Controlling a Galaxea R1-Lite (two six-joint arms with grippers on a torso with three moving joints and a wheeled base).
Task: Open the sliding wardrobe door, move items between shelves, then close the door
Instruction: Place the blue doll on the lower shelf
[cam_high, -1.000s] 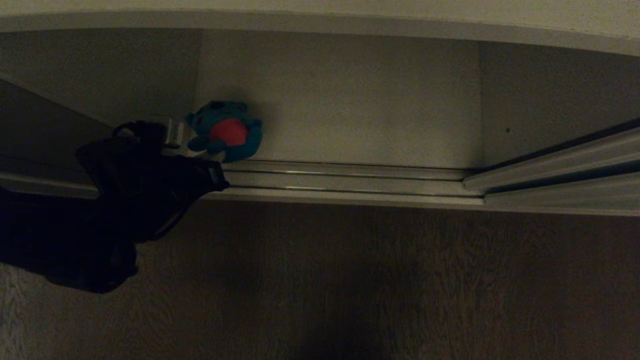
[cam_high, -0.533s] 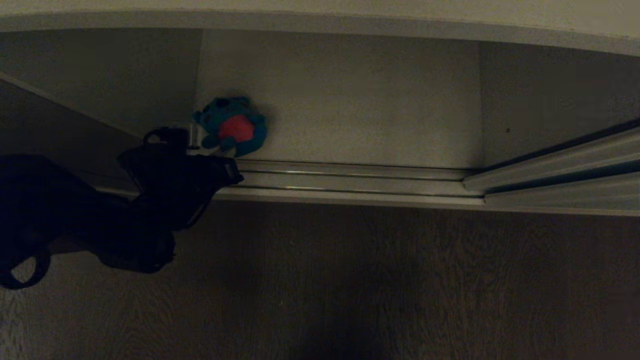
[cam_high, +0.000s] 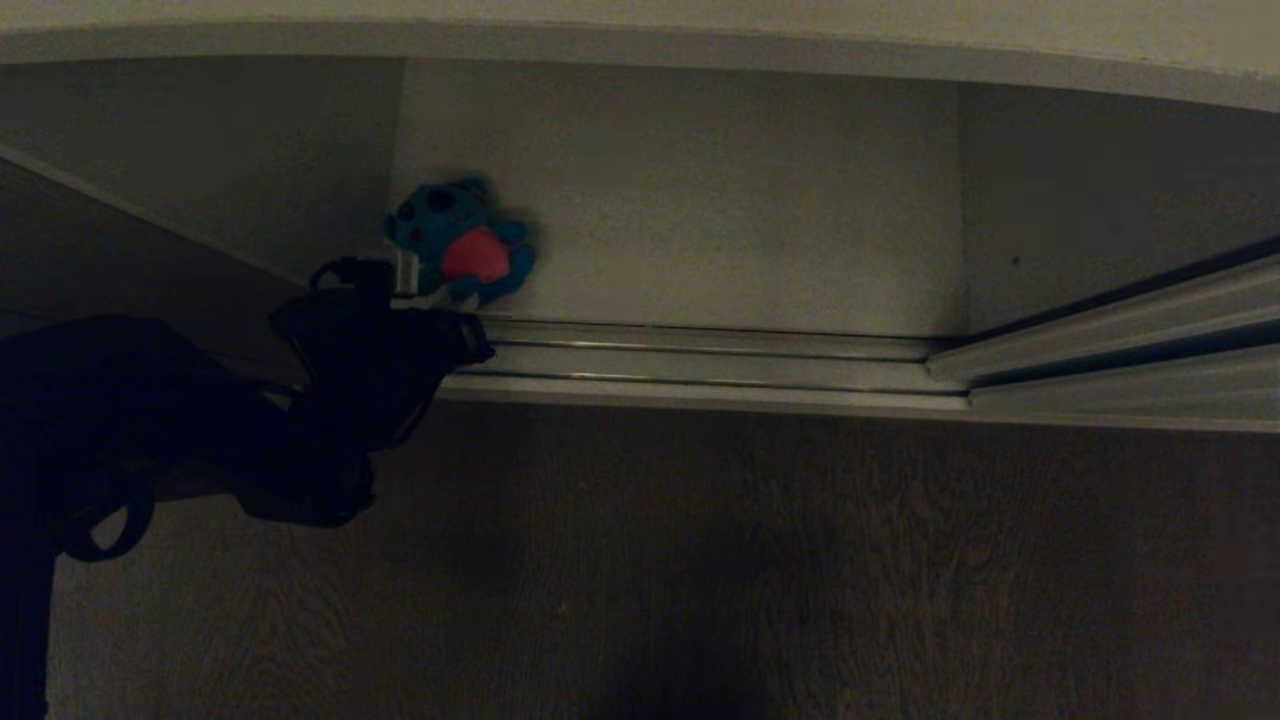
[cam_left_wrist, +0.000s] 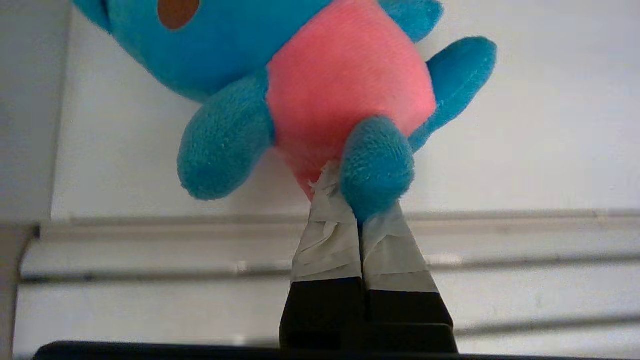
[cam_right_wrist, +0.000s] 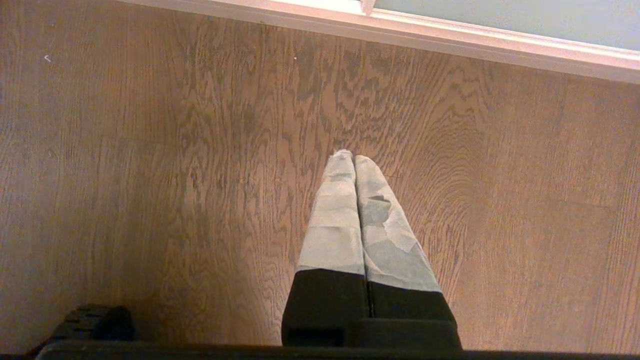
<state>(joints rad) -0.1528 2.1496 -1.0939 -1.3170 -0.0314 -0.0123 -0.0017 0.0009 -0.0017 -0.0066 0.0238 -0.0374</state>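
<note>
Head view only: dim; black left arm reaching in from the left over silver metal floor rails (cam_high: 700, 350); small blue plush toy with pink belly (cam_high: 462, 243) on flat white bottom shelf board (cam_high: 720, 200) between white side walls; pale sliding wardrobe door (cam_high: 1130, 325) slid off to the right, only its lower framed edge seen.
Left wrist view only: bright close-up; fuzzy pile on toy (cam_left_wrist: 320, 85), rounded stubby limbs, brown oval eye patch; tape on fingers wrinkled.
Right wrist view only: brown wood-grain plank floor (cam_right_wrist: 150, 175), pale baseboard strip (cam_right_wrist: 450, 37) at far edge.
Left gripper (cam_left_wrist: 345, 192): tape-wrapped fingers (cam_left_wrist: 327, 240) pressed together, tips pinching lower edge of toy between pink belly and one blue foot.
Toy vs left gripper: directly off the fingertips, on the far side; body tilted, head toward far left; near left corner of shelf, just past rails.
Right gripper (cam_right_wrist: 354, 159): fingers together, nothing between, pointing down at floor, well apart from wardrobe.
Shelf surface: smooth, matte, plain.
</note>
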